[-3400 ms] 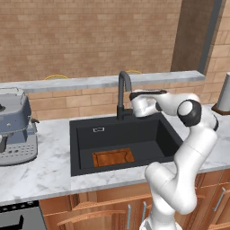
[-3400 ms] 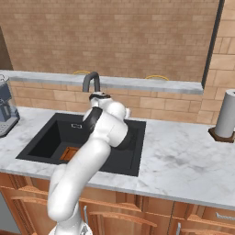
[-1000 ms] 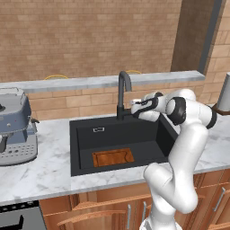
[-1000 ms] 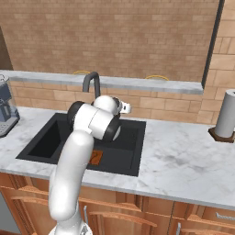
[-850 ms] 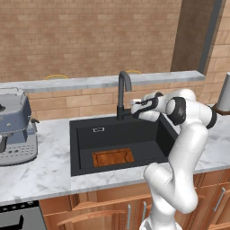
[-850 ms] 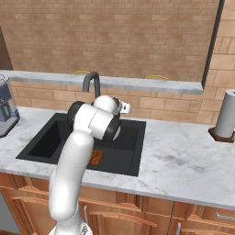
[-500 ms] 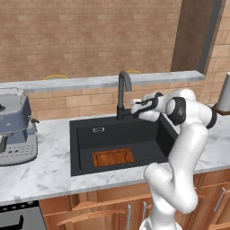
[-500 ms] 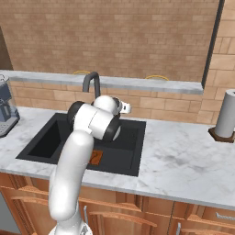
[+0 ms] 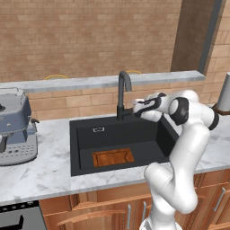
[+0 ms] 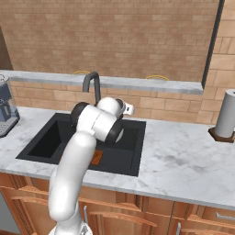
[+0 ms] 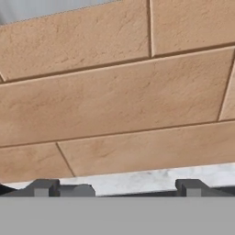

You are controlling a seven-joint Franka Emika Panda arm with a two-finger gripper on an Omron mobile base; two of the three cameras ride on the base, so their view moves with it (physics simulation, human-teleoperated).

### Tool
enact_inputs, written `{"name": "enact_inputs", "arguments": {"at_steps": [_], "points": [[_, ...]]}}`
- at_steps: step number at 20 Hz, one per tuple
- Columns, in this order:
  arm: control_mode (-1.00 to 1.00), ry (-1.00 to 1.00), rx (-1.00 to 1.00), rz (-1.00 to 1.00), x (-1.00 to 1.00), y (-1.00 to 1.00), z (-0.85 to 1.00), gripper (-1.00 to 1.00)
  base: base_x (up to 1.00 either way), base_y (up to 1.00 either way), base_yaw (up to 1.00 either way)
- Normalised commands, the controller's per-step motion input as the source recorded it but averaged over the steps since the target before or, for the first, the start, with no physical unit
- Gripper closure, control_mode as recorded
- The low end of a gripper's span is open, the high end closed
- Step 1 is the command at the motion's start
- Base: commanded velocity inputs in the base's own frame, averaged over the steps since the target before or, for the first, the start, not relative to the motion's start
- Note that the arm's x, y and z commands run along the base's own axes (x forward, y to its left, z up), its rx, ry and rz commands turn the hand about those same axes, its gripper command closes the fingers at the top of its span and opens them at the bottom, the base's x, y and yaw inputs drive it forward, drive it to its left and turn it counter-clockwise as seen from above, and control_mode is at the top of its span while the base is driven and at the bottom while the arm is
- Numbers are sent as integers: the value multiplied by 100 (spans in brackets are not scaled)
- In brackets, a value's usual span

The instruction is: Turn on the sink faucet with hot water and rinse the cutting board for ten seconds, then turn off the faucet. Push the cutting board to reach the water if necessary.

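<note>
cutting board (image 9: 113,157) in sink (image 9: 83,134) — faucet (image 9: 122,92) behind | claw (image 9: 134,110) beside faucet

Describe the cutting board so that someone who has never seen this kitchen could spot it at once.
Find the black sink set in the white marble counter, below the dark gooseneck faucet. On the basin floor, toward the front edge, lies the cutting board. It is a small flat reddish-brown wooden rectangle with a lighter orange rim, the only warm-coloured thing in the black basin.

Coffee machine (image 9: 15,126) at left — paper-towel roll (image 10: 226,119) far right.
</note>
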Motion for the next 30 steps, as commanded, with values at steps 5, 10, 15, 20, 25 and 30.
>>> {"name": "enact_inputs", "arguments": {"at_steps": [5,10,15,20,25,30], "points": [[-100,0,4,0,0,-30,0,-100,0,0,0],[-100,0,2,0,0,-27,0,-100,0,0,0],[-100,0,1,0,0,-39,0,-100,0,0,0],[-100,0,1,1,0,-70,0,-100,0,0,0],[-100,0,3,3,0,-81,0,-100,0,0,0],[-100,0,1,2,0,-66,0,-100,0,0,0]]}}
